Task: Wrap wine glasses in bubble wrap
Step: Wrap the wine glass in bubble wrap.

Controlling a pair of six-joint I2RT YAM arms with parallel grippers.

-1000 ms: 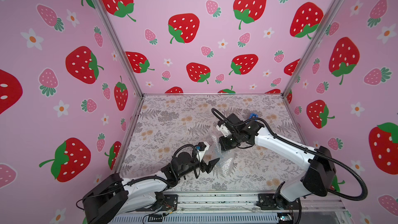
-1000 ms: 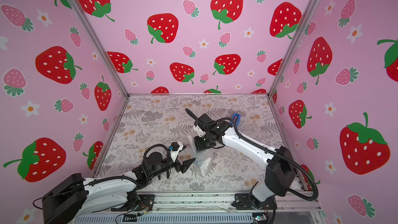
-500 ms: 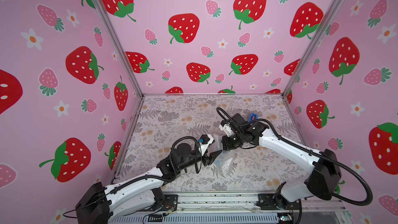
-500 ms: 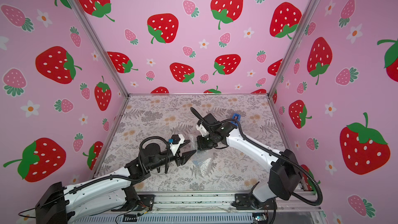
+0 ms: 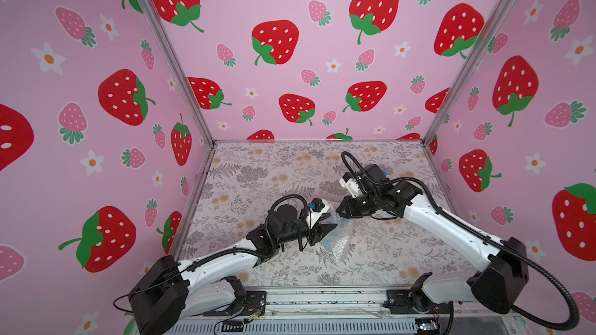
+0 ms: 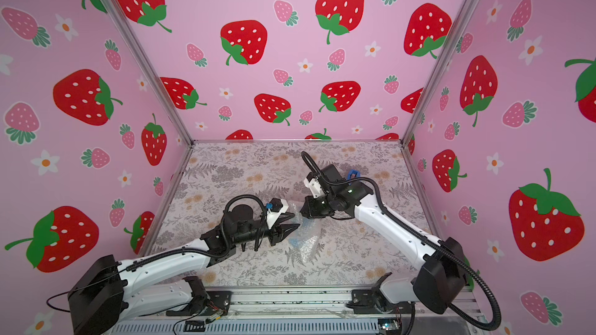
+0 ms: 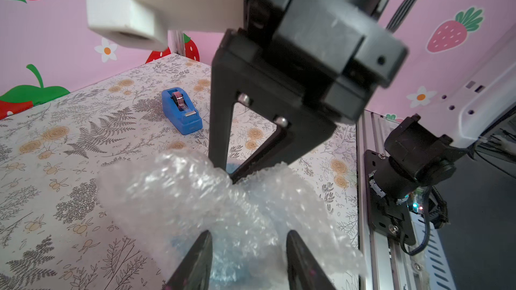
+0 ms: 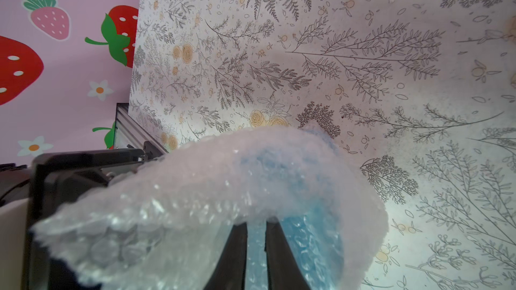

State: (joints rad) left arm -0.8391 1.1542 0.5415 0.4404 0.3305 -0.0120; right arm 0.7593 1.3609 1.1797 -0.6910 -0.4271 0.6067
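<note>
Mid-wrap: the right claw (image 8: 256, 224), nearly shut, pinches the bubble wrap (image 7: 173, 191) over the goblet (image 8: 301, 191). The left claw (image 7: 248, 235) straddles them half-wide, grip unclear. Next it likely must clamp before folding.

light: bright, even | glare: bubble wrap (image 7: 195, 196) | blur: wrist close-ups | edges: bowed

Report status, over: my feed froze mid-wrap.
Right gripper pinched shut on clear bubble wrap sheet. Left gripper, jaws apart astride it, grip unclear. Light-blue plastic goblet under wrap. Blue tape dispenser well clear.
</note>
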